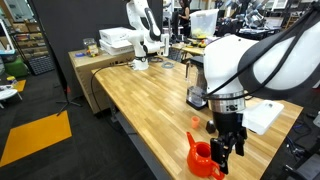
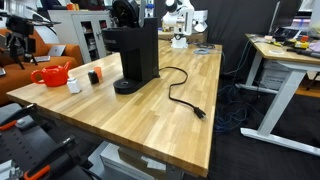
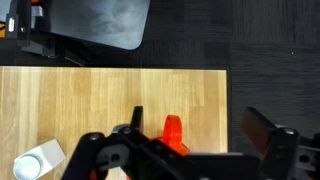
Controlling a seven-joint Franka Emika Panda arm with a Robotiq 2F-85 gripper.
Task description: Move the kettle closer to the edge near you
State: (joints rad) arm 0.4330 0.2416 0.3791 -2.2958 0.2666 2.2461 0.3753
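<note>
Butcher-block table [image 2: 150,125] carries kettle [image 2: 50,76], coffee machine [image 2: 137,50], 2 caps [image 2: 74,86] — cord [image 2: 185,100].

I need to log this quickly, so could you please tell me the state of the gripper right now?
Gripper: open, jaws spread wide, not holding the kettle.

White glossy rounded arm [image 1: 240,60] w/ black joint bands, silver wrist ring, matte blk gripper [image 1: 228,155]

text: none legible | labels: small red-and-white one on black clamp | distant shelves perhaps too blurred
</note>
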